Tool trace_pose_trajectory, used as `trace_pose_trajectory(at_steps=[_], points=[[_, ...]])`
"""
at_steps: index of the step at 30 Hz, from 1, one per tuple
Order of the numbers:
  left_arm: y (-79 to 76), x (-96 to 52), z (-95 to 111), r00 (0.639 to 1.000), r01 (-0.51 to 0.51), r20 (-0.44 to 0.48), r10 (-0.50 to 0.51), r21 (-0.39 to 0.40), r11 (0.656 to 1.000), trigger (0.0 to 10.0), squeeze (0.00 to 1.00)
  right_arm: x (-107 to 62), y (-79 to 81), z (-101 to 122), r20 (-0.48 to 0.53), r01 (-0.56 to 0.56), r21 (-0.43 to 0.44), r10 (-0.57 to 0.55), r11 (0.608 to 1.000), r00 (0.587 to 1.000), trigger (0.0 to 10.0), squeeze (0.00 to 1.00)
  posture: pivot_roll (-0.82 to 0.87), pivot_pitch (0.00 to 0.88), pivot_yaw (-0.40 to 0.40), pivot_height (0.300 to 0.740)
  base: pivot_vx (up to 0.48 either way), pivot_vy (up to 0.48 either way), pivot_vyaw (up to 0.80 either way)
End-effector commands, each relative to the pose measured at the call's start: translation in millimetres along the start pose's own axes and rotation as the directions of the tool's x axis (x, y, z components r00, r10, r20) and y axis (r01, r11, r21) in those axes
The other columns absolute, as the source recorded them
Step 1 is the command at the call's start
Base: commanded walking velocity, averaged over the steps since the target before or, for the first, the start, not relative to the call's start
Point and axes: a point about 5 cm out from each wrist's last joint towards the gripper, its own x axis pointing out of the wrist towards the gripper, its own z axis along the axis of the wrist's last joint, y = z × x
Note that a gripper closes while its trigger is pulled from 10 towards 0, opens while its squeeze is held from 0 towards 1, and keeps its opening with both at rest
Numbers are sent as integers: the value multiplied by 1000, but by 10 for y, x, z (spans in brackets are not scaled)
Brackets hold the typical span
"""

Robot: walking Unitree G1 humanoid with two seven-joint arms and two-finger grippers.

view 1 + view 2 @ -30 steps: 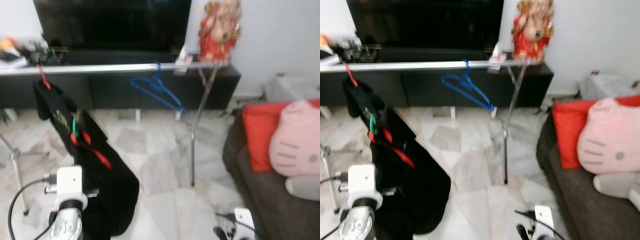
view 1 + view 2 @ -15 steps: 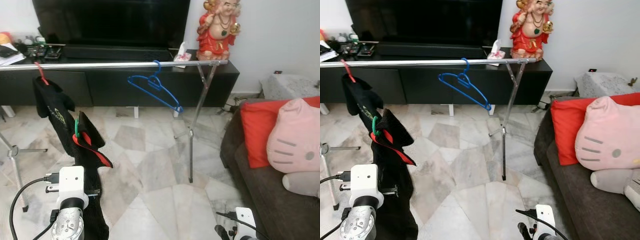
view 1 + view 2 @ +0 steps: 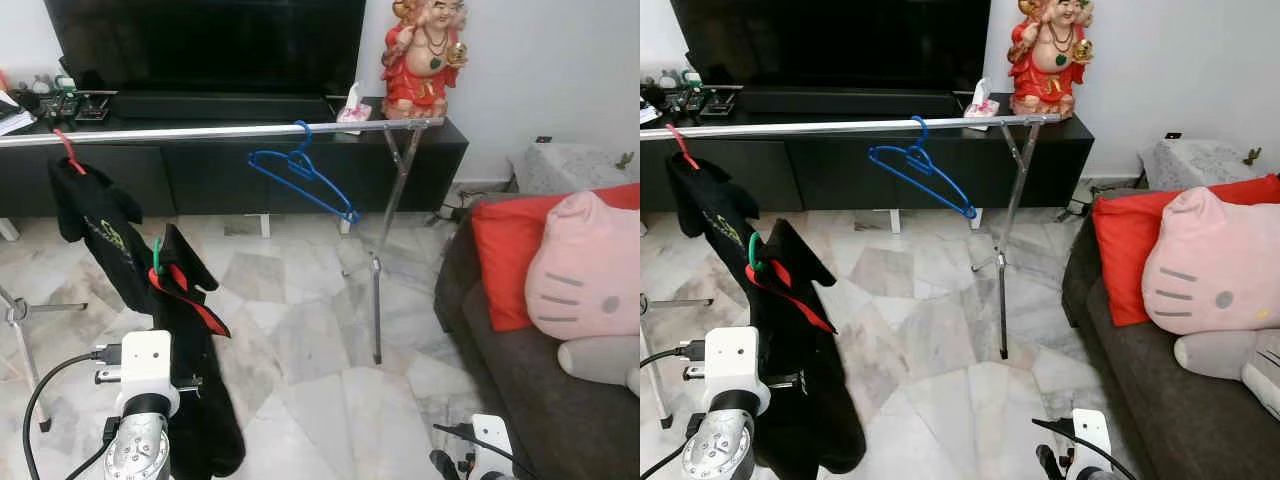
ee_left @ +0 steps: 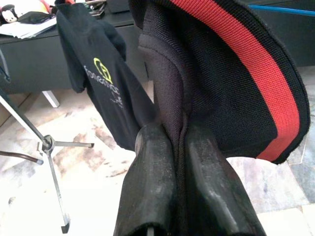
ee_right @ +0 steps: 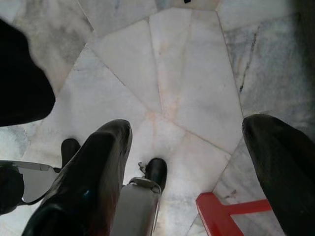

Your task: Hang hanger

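Observation:
A black garment with a red stripe (image 3: 185,350) hangs on a green hanger (image 3: 156,256) in front of me, below the silver clothes rail (image 3: 220,131). My left gripper (image 4: 180,133) is shut on a fold of this garment's fabric; in the left eye view its wrist (image 3: 145,365) stands just left of the cloth. On the rail hang an empty blue hanger (image 3: 305,176) and, further left, a black T-shirt (image 3: 98,225) on a red hanger (image 3: 66,145). My right gripper (image 5: 187,142) hangs low over the marble floor, open with nothing between its fingers.
The rail's tripod legs (image 3: 376,300) stand on the marble floor. Behind it is a black TV cabinet (image 3: 250,170) with a red statue (image 3: 418,55). A dark sofa (image 3: 540,390) with a red cushion and a pink plush pillow (image 3: 585,285) is at the right.
The whole picture has shifted a little to the left and sharpened, so the camera moved. The held garment's lower part has swung and now hangs narrower. Both grippers keep their states.

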Motion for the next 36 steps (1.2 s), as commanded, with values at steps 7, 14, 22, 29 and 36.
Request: trace_pose_trajectory(at_steps=[7,14,22,29,36], points=[[34,50,121,999,25,44,-26,11,1000,10000,0,11,35,-4,13,9,23,-10,1000,1000,10000,0,24,0,-50,740,0,421,0],[61,68,143,998,49,49,-50,23,999,10000,0,18,67,-24,21,11,46,-12,999,1000,10000,0,26,0,-28,740,0,425,0],[39,95,167,995,77,53,-79,29,997,10000,0,24,90,-37,23,18,51,-20,999,1000,10000,0,30,0,-18,740,0,406,0],[35,92,169,995,85,53,-87,29,996,10000,0,26,93,-34,25,20,51,-21,998,999,10000,0,32,0,-18,740,0,398,0],[32,94,173,994,90,53,-92,42,995,10000,0,26,90,-29,26,23,48,-24,999,999,10000,0,30,0,-19,740,0,226,0]])
